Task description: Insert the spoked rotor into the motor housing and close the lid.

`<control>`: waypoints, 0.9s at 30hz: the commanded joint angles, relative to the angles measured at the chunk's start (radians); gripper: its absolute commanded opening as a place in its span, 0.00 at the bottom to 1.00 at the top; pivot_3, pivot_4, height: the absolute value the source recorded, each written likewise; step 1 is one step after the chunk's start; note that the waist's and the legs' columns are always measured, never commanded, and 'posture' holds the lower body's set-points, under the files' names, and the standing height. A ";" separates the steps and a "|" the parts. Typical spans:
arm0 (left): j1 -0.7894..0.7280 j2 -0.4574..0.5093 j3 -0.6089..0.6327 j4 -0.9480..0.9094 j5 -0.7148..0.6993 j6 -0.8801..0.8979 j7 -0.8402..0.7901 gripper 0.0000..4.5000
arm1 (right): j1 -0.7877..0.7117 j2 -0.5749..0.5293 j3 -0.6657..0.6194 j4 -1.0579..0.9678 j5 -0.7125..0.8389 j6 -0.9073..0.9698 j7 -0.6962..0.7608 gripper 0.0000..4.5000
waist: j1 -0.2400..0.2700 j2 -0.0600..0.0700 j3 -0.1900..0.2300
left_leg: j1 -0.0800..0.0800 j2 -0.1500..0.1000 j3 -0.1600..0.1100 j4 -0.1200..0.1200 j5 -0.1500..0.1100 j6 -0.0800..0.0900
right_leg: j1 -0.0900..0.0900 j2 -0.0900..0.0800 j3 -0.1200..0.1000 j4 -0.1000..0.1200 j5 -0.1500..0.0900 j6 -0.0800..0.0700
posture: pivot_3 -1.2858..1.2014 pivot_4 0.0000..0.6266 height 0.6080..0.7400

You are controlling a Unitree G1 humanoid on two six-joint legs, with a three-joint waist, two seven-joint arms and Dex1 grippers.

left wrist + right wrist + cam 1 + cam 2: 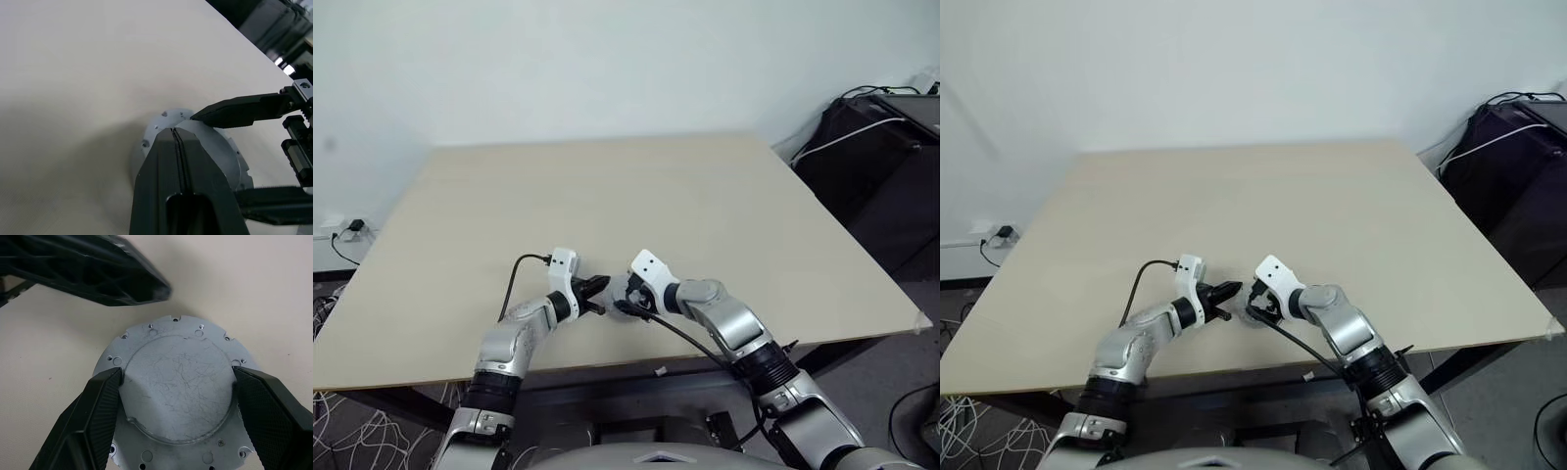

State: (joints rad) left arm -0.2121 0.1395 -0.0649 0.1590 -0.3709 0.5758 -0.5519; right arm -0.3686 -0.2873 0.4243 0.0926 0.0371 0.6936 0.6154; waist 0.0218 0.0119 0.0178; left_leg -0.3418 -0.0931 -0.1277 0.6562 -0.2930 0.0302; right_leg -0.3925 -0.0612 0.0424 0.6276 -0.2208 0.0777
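Observation:
A silvery round puck [178, 382] with a raised flat centre and a holed flange is held up over the table near its front edge. I take it for the motor housing [618, 291], plain face up, with its windings hidden. My right gripper [177, 373] is shut on it, one finger pressed against each side of the raised centre. My left gripper [173, 131] is shut with nothing in it, and its tip hovers at the housing's rim opposite the right gripper [626, 296]. The spoked rotor and the lid are out of view.
The beige table [636, 196] stretches wide and bare behind the grippers. Its front edge [607, 367] runs close beneath them. Dark bags with cables [881, 137] stand off the table's right side. A wall socket with a plug [347, 230] sits at the left.

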 commanded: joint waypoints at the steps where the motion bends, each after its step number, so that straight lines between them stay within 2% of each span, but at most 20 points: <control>1: -0.045 0.006 -0.025 0.022 0.026 0.018 -0.001 0.00 | 0.026 -0.018 0.017 0.045 -0.035 0.049 -0.017 0.73 | -0.002 0.000 0.000 | 0.000 0.000 0.000 0.000 0.000 0.000 | 0.000 0.000 0.000 0.000 0.000 0.000 | 0.52 0.00 1.00; 14: -0.084 0.007 -0.096 0.070 0.121 0.081 0.039 0.00 | 0.029 -0.017 0.014 0.041 -0.033 0.051 -0.021 0.73 | -0.002 -0.001 0.000 | 0.000 -0.001 -0.001 0.000 0.000 0.000 | 0.000 0.000 0.000 0.000 0.000 0.000 | 0.52 0.00 1.00; 27: -0.050 -0.009 -0.104 0.019 0.099 0.172 0.023 0.00 | 0.037 -0.016 0.015 0.027 -0.031 0.053 -0.022 0.73 | -0.001 -0.001 -0.002 | 0.000 -0.001 -0.002 0.000 0.000 0.000 | 0.000 0.000 0.000 0.000 0.000 0.000 | 0.52 0.00 1.00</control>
State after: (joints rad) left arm -0.2768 0.1378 -0.1394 0.1824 -0.2600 0.7131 -0.5098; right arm -0.3564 -0.2854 0.4238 0.0787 0.0371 0.7018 0.6073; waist 0.0208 0.0108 0.0157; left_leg -0.3418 -0.0940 -0.1293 0.6557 -0.2931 0.0300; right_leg -0.3921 -0.0615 0.0426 0.6273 -0.2209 0.0775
